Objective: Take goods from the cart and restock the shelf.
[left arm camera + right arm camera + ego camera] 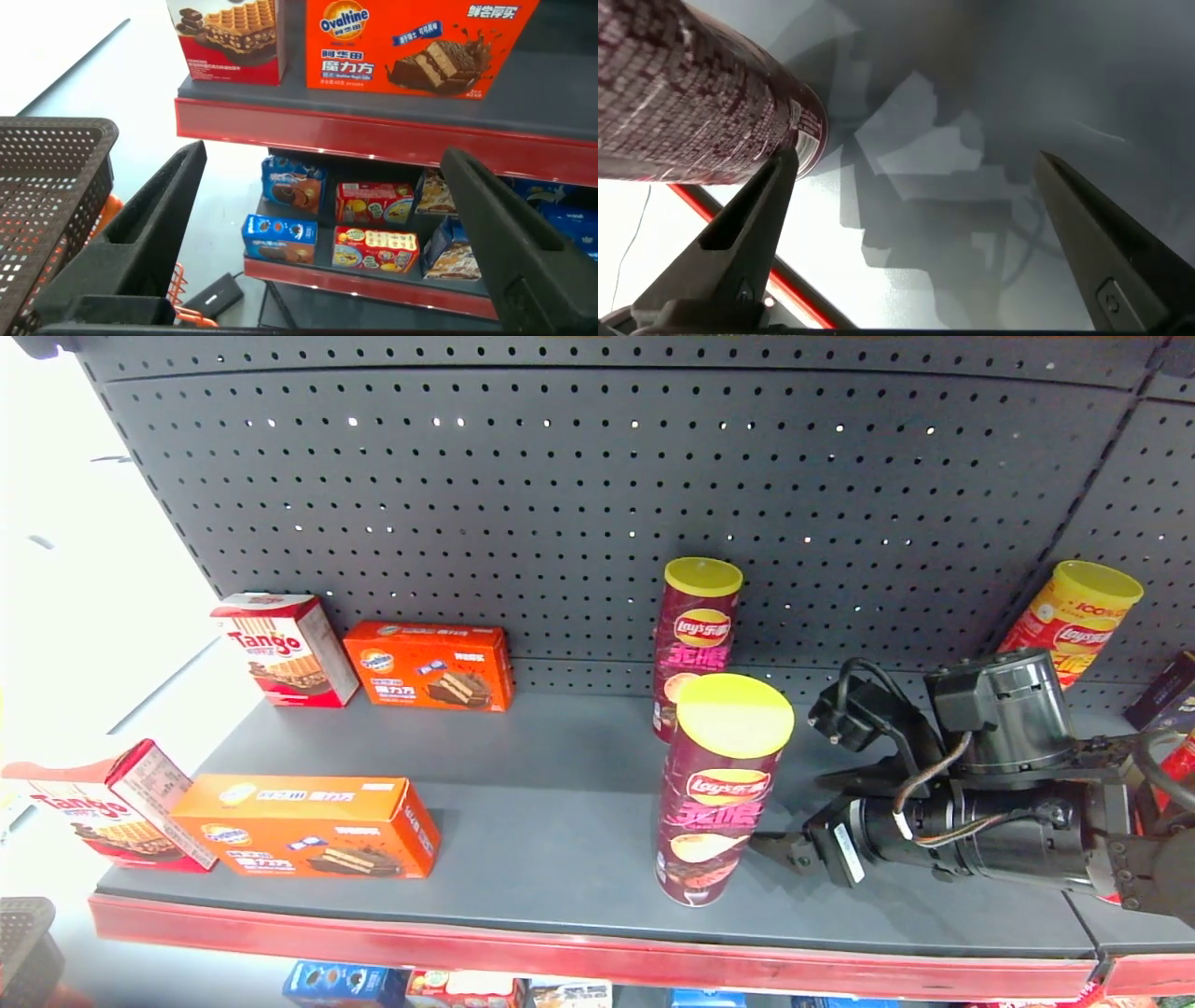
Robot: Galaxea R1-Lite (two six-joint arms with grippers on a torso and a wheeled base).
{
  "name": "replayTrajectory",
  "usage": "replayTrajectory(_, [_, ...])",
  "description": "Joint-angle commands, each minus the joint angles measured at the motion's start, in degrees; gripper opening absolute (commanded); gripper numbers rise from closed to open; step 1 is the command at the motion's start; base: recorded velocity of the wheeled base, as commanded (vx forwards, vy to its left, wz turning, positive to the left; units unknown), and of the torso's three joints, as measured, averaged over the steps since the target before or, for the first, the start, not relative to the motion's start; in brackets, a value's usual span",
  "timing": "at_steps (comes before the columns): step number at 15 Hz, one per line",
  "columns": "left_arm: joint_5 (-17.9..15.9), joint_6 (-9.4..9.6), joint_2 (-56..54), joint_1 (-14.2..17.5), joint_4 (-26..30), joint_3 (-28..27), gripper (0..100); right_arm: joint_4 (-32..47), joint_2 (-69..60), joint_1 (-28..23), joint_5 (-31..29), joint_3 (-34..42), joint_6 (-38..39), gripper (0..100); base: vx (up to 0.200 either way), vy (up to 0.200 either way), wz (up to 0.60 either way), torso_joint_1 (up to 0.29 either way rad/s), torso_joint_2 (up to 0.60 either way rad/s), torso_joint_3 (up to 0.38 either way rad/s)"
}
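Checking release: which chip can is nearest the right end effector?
The front maroon can; the rear maroon can and the red can sit farther back.

**Right gripper (795, 812) beside a chip can (714, 793)**

The maroon chip can stands upright near the front edge of the shelf (560, 821). A second maroon can (695, 625) stands behind it at the back edge. The right gripper's fingers are spread. At the left end sit two red wafer boxes (285, 649) and two orange boxes (308, 826).
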Motion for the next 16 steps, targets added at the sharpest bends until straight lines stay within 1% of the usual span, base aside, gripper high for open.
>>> replayTrajectory(1, [0.0, -0.04, 0.1, 0.0, 0.0, -0.1, 100, 0.0, 0.1, 0.0, 0.0, -0.1, 0.0, 100, 0.0, 0.0, 0.0, 0.0, 0.0, 0.0])
replayTrajectory(10, [0.0, -0.04, 0.1, 0.1, 0.0, -0.1, 100, 0.0, -0.7, -0.1, -0.1, 0.2, 0.0, 100, 0.0, 0.0, 0.0, 0.0, 0.0, 0.0])
replayTrajectory(12, [0.0, -0.04, 0.1, 0.0, 0.0, 0.0, 100, 0.0, -4.1, -1.5, -0.1, 0.6, 0.2, 100, 0.0, 0.0, 0.0, 0.0, 0.0, 0.0])
replayTrajectory(14, [0.0, -0.04, 0.1, 0.1, 0.0, 0.0, 100, 0.1, -11.3, -3.3, -0.1, 1.8, 0.6, 100, 0.0, 0.0, 0.0, 0.0, 0.0, 0.0])
replayTrajectory(16, [0.0, -0.04, 0.1, 0.0, 0.0, 0.0, 100, 0.2, -20.5, -4.3, 0.3, 5.6, 0.6, 100, 0.0, 0.0, 0.0, 0.0, 0.0, 0.0])
